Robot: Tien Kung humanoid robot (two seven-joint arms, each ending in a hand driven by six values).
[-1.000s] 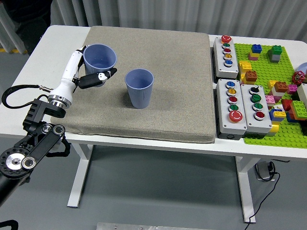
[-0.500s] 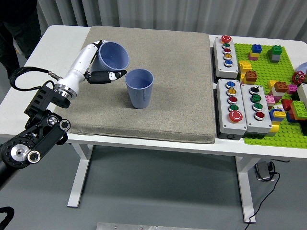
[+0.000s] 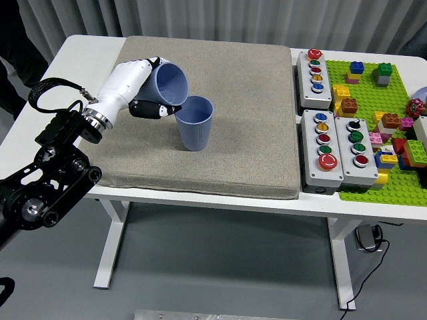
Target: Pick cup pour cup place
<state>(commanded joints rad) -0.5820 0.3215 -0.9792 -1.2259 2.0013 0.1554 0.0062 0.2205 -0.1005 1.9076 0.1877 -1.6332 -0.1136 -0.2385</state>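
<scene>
Now left hand (image 3: 137,90) fingers (image 3: 151,109) grasping tilted cup (image 3: 171,84), mouth over upright cup (image 3: 194,124)

Views: one, the head view; no second view, so no shared part of the scene.
Position: high on the robot's side of the tabletop (image 3: 80,50).
Facing: forward and down, over the near edge toward the far edge and the curtain (image 3: 220,17) behind it.
Nearness: set well back; nearly the full width of the tabletop shows, with its legs and the grey floor (image 3: 220,267) beneath.
Bottom of frame: floor, below the near edge.
Left of frame: left arm (image 3: 50,180) enters from the lower left corner.
Right of frame: green baseplate (image 3: 373,120) cut off by the edge.
Centre: grey mat (image 3: 247,127).
</scene>
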